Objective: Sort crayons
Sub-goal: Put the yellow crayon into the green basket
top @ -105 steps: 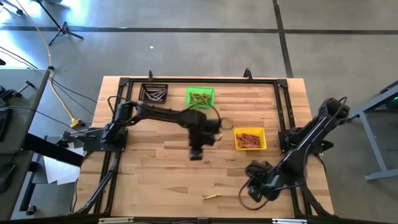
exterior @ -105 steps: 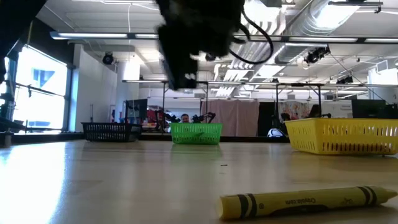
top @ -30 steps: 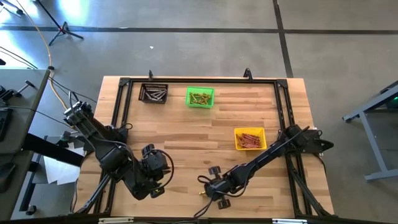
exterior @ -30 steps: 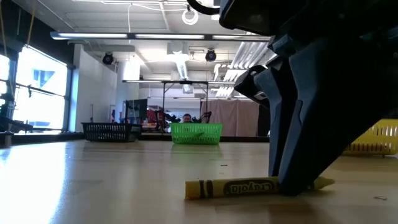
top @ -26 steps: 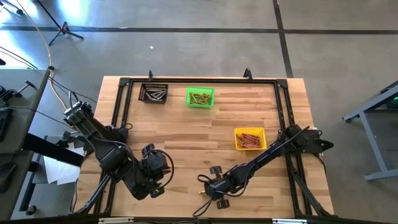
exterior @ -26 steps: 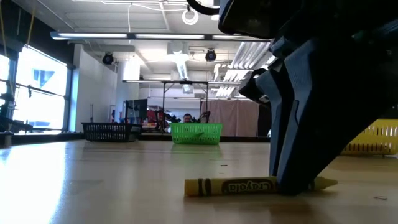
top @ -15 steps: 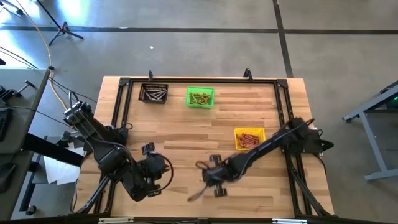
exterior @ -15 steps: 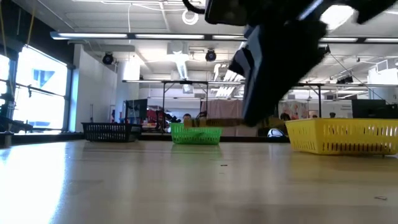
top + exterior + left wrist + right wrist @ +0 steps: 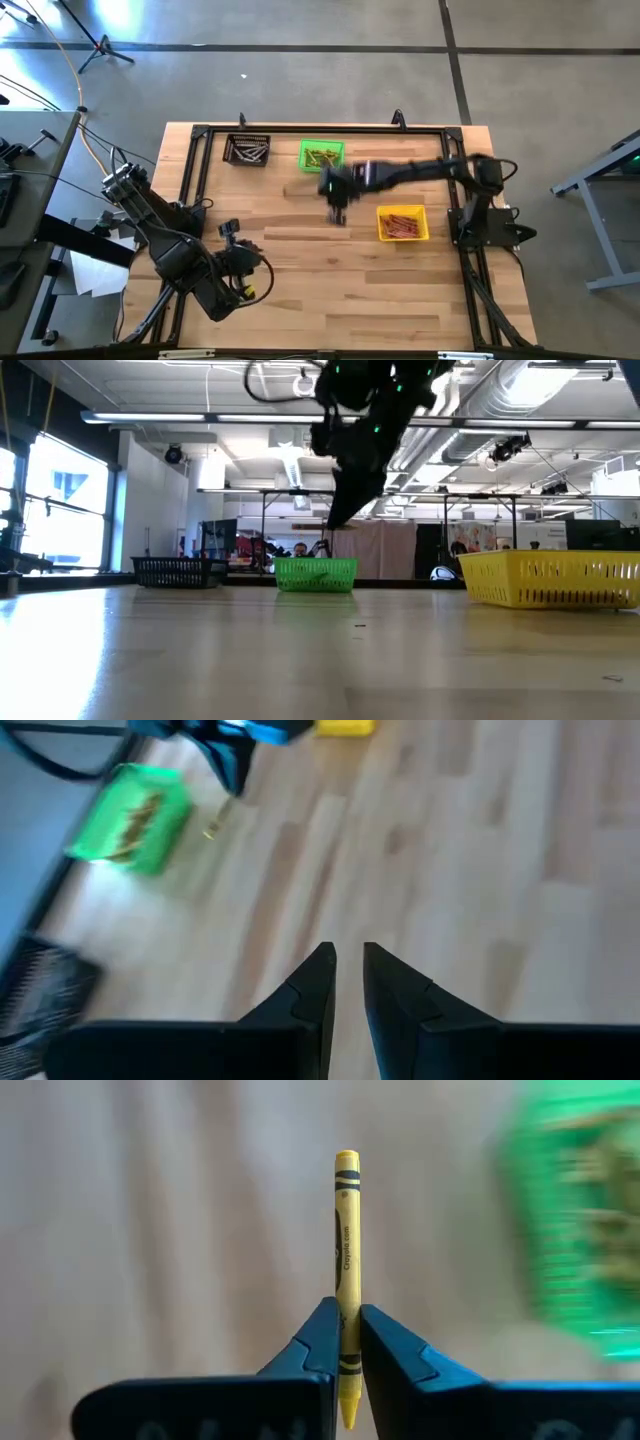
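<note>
A line of small dark print runs along the yellow crayon (image 9: 346, 1260), too fine to read; no other writing can be read.

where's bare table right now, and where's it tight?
Bare wood: the table's whole near half, from the left gripper across to the right rail. Tight: the far strip, where black bin, green bin and yellow bin sit, with the right gripper carrying a yellow crayon beside the green bin.

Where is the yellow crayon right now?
The yellow crayon is pinched in the right gripper, held in the air. In the high view that gripper hangs over the table's far middle, just in front of the green bin and left of the yellow bin.
</note>
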`<action>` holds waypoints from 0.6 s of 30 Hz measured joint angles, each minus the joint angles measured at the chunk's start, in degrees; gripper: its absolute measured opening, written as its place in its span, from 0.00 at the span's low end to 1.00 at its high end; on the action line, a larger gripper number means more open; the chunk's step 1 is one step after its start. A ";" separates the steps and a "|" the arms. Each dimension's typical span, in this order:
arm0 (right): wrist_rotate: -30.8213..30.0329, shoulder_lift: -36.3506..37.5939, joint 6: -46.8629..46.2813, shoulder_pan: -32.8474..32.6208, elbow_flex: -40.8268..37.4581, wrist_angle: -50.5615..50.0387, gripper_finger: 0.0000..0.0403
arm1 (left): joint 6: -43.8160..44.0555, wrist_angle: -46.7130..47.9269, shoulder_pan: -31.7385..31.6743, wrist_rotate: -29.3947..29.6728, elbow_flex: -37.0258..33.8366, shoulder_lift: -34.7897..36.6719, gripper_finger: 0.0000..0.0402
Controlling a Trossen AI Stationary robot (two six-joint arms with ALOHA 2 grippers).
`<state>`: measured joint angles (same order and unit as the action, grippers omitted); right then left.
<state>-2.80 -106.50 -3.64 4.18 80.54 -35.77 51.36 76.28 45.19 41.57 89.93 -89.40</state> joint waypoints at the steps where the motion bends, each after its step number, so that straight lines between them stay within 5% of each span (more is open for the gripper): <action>1: -0.02 0.09 -0.33 2.43 0.06 0.99 0.05 | 0.35 2.00 0.00 0.51 0.00 0.14 0.11; 7: 0.33 0.24 -1.36 15.09 0.06 5.77 0.05 | 4.82 14.09 -0.02 3.18 0.00 2.95 0.11; 18: 10.80 0.24 -6.86 25.04 0.06 13.55 0.05 | 2.41 13.64 -1.07 5.36 -10.95 14.22 0.11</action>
<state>8.00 -106.26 -10.50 29.22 80.60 -22.22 53.77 89.92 44.12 46.93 78.98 -75.18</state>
